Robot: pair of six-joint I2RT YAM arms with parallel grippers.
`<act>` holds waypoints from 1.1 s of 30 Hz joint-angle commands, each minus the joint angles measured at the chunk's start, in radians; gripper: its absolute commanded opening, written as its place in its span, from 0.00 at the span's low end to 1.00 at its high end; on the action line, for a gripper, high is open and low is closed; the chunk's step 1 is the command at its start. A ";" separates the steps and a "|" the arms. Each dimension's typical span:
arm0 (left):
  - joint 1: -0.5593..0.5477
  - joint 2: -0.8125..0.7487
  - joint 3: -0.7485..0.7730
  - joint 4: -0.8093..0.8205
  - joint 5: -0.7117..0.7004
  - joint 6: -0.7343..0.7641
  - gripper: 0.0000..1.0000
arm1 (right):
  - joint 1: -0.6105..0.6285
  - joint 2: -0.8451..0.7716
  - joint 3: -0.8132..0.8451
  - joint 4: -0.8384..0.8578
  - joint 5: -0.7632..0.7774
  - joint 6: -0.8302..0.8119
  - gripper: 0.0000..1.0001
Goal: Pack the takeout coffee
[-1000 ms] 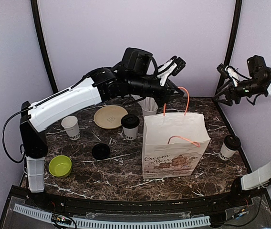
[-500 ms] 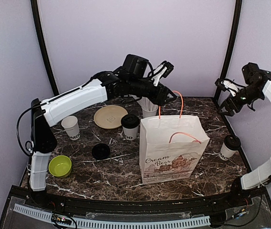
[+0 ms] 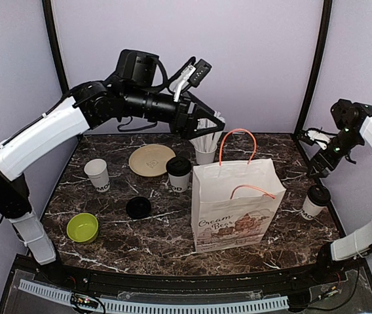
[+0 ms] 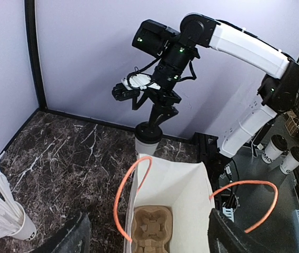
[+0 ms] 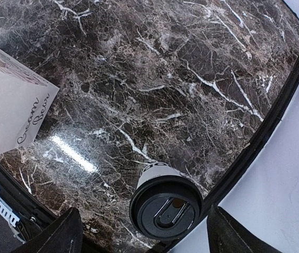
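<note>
Two takeout coffees stand on the marble table: one [image 3: 179, 173] left of the white paper bag [image 3: 235, 203], the other [image 3: 315, 200] at the right edge. My right gripper [image 3: 318, 161] hangs open above the right cup [image 5: 165, 206], whose black lid shows between the fingers [image 5: 55, 237]. My left gripper [image 3: 202, 124] is open, high behind the bag, and holds nothing. In the left wrist view the bag [image 4: 233, 195] gapes open, with a brown cardboard cup carrier [image 4: 150, 229] at its bottom and the right cup [image 4: 149, 138] beyond it. The orange handles [image 3: 237, 145] stand free.
A lidless white cup [image 3: 97, 174], a tan plate [image 3: 151, 159], a loose black lid [image 3: 138, 207] and a green bowl [image 3: 82, 227] lie on the left half. A cup of straws [image 3: 205, 147] stands behind the bag. Black frame posts [image 3: 314, 65] edge the table.
My left gripper opened, let go of the bag's orange handle and drew up and back to the left. The bag settled. My right gripper came down toward the right cup, opening wider.
</note>
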 commanded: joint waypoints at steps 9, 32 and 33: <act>-0.011 -0.337 -0.570 0.278 -0.012 0.087 0.75 | -0.016 -0.052 -0.067 -0.038 0.178 0.007 0.80; -0.015 -0.385 -0.655 0.316 -0.060 0.121 0.77 | -0.093 0.075 -0.182 0.081 0.241 0.031 0.90; -0.014 -0.383 -0.656 0.318 -0.059 0.121 0.77 | -0.099 0.078 -0.184 0.082 0.232 0.028 0.91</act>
